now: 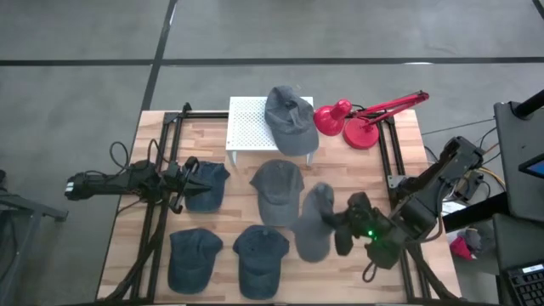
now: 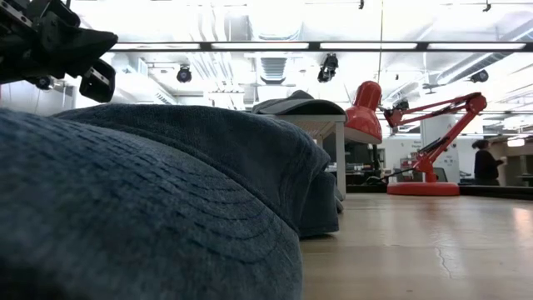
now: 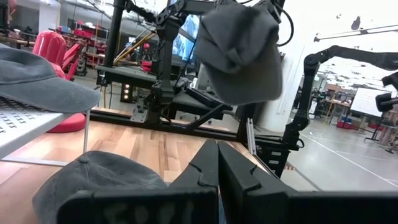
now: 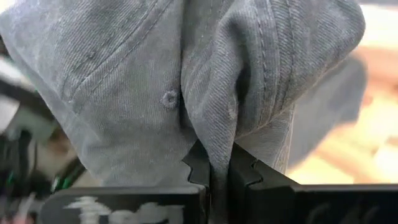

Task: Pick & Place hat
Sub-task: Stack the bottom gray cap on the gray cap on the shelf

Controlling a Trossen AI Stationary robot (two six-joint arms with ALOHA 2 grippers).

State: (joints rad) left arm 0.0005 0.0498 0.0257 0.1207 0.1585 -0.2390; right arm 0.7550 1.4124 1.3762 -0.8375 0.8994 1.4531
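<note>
My right gripper [image 1: 342, 228] is shut on a grey hat [image 1: 313, 223] over the table's right near part. The left wrist view shows that hat [image 3: 239, 50] up in the air. My left gripper [image 1: 180, 183] is shut and hovers at the table's left, beside a dark blue hat [image 1: 206, 185]; the low view shows it [image 2: 79, 54] raised above the hats. Another grey hat [image 1: 289, 117] rests on a white perforated stand [image 1: 246, 127] at the far edge. A third grey hat [image 1: 278, 191] lies on the table's middle. My right gripper pinches a bunched fold of the grey hat's crown [image 4: 214, 146] between its two fingers [image 4: 245, 171], near the top button [image 4: 168, 98]. The hat is lifted clear of the table and hangs from the fingers [image 3: 239, 50].
Two more dark blue hats [image 1: 194, 257] [image 1: 261, 259] lie near the near edge. A red desk lamp [image 1: 361, 123] stands at the far right corner beside the stand. Bare wood [image 1: 357, 170] shows between the lamp and the held hat.
</note>
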